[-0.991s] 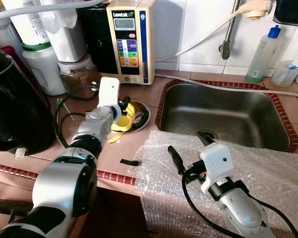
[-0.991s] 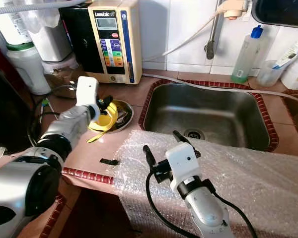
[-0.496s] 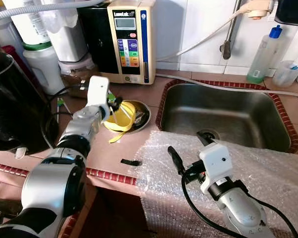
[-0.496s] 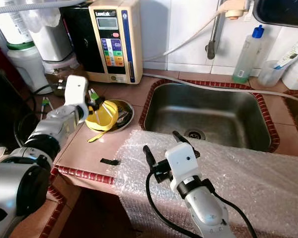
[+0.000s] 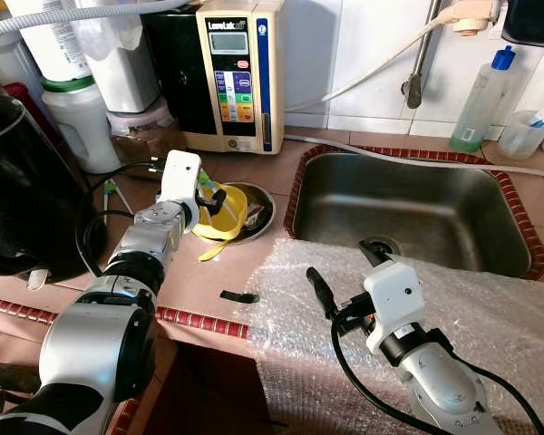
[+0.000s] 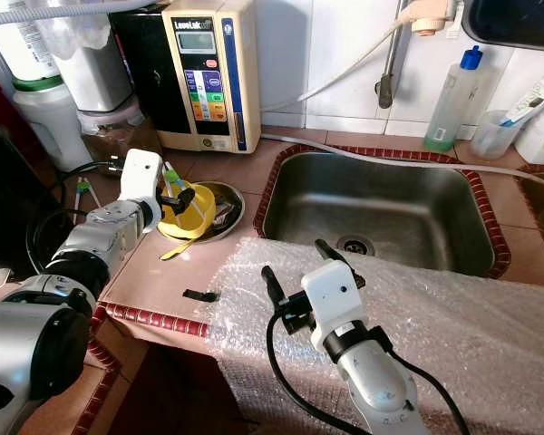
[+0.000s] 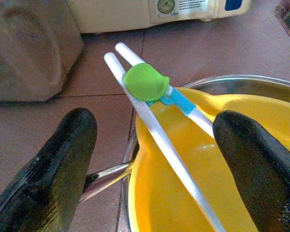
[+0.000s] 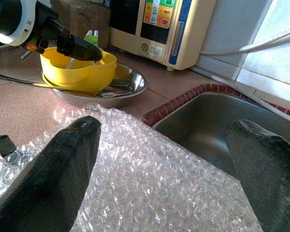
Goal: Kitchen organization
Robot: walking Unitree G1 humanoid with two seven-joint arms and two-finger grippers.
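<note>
The left gripper [image 7: 154, 140] is hovering with its fingers spread wide on either side of a pair of white training chopsticks [image 7: 150, 111], joined near the top by a green clip [image 7: 145, 82]. It is not gripping them. The chopsticks are leaning in a yellow bowl [image 5: 219, 210], their joined end sticking out over the rim, which is probably why the gripper is lining up there: that end offers a free place to pinch. The yellow bowl is sitting in a steel dish [image 5: 254, 217] on the table [image 5: 199, 272], beside the sink [image 5: 408, 208].

The right gripper [image 6: 295, 272] is resting open over a sheet of bubble wrap [image 6: 435, 308] draped across the sink's front edge, holding nothing.

A water machine [image 5: 238, 72] and a black cable [image 5: 100, 217] are crowding the space behind the bowl. A small black scrap [image 5: 238, 296] is lying on the table nearby.
</note>
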